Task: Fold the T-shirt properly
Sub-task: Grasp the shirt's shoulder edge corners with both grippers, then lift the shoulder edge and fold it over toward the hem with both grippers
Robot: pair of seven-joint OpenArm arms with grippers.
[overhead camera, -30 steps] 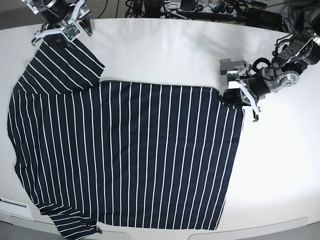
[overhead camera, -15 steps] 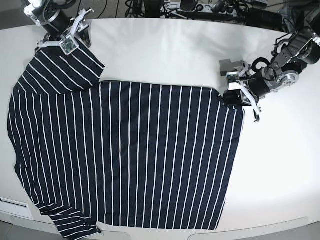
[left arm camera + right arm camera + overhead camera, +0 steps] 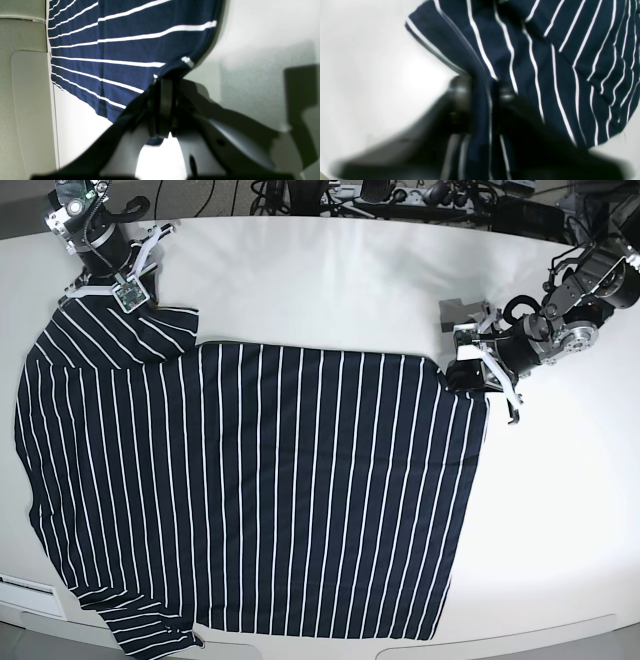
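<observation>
The T-shirt (image 3: 250, 490) lies spread flat on the white table (image 3: 340, 280), filling the left and middle of the base view, its stripes running top to bottom and one sleeve reaching toward the upper left corner of that frame. My left end effector (image 3: 478, 372) sits at the right edge of the cloth, at mid-height on the right of the base view; in the left wrist view its two parts (image 3: 162, 105) are pressed together with a corner of the T-shirt (image 3: 130, 50) pinched between them, so it is clamped on the fabric. My right end effector (image 3: 112, 280) is at the upper left of the base view, on the tip of the sleeve, which is bunched under it. In the right wrist view a ridge of the striped cloth (image 3: 520, 62) runs up between my two fingers (image 3: 460, 90), which stand close on either side of it and touch it, so this end effector (image 3: 482, 92) too is closed on the T-shirt.
</observation>
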